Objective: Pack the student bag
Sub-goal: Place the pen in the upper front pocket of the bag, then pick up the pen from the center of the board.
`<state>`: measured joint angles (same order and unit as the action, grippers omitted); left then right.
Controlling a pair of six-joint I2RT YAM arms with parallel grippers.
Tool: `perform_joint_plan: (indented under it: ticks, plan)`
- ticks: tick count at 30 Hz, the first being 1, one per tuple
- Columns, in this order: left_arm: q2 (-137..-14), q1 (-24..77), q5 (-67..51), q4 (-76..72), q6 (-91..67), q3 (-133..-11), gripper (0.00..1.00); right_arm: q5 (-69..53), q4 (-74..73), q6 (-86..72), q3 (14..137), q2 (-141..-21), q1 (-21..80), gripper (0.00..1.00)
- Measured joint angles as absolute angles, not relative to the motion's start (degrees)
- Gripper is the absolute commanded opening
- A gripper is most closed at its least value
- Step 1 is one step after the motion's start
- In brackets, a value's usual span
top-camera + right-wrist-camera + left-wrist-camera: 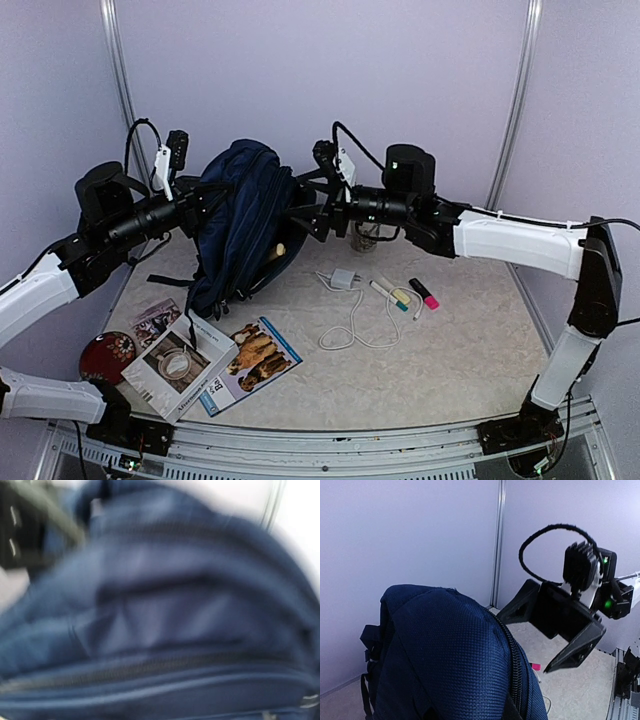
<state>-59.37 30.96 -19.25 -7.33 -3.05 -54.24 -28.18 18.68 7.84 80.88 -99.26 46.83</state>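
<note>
Top external, student bag (235, 225) between both jaws

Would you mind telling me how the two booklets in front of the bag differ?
The blue-edged booklet shows brown animals; the white booklet shows a pale round dish. The white booklet sits further left and seems to overlap the blue-edged booklet's edge. Both lie flat, face up, on the table.

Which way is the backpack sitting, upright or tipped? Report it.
Upright: the navy backpack rises tall from the table, its base down and top uppermost.
</note>
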Motion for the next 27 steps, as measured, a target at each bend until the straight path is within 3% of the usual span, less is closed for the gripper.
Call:
perform_joint_plan:
  ticks: [6,11,15,19,27]
  plan:
    - [-59.37,30.48,-19.14,-7.68,-3.49,-54.24,0.00,-24.36,8.47,-0.34,82.19,-88.09,39.22,0.82]
    - [-59.37,30.17,-19.05,-7.81,-3.77,-54.24,0.00,-10.61,-3.49,-5.93,80.88,-83.44,30.00,0.76]
    - [-59.37,29.98,-19.00,-7.90,-3.86,-54.24,0.00,-0.16,-14.06,-7.07,77.80,-88.03,26.79,0.62]
    - [-59.37,29.87,-18.92,-8.03,-4.01,-54.24,0.00,1.28,-23.38,-7.92,74.94,-97.69,23.53,0.49]
    - [-59.40,29.71,-18.90,-8.10,-4.10,-54.24,0.00,0.58,-32.34,-8.03,72.42,-108.25,20.18,0.49]
